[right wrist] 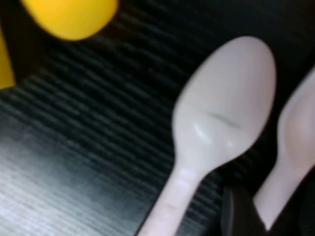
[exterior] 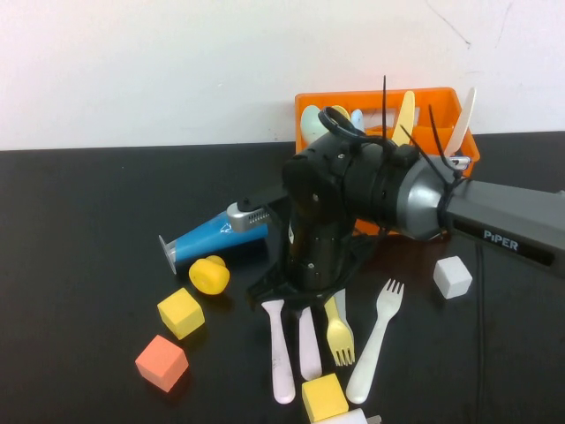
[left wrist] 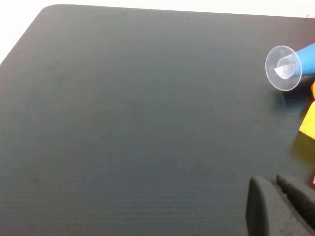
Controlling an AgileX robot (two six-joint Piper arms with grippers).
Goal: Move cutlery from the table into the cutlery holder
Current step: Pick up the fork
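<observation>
Right gripper (exterior: pixel 305 278) hangs low over a light, slippery pale spoon (right wrist: pixel 221 113); grab its thin handle. Left gripper (left wrist: pixel 280 209) hangs above the desk (left wrist: pixel 123 123). Neither grips anything.

On my left the table (exterior: pixel 79 230) lay open. My right gripper (exterior: pixel 305 284) hung low over the pink spoons (exterior: pixel 281 353), hemmed in by the blue cup (exterior: pixel 212 237), yellow ball (exterior: pixel 209 275) and yellow cube (exterior: pixel 181 313). Fork (exterior: pixel 378 340) and white cube (exterior: pixel 453 276) crowded the right side. My left gripper (left wrist: pixel 283 209) sat over bare tabletop.
</observation>
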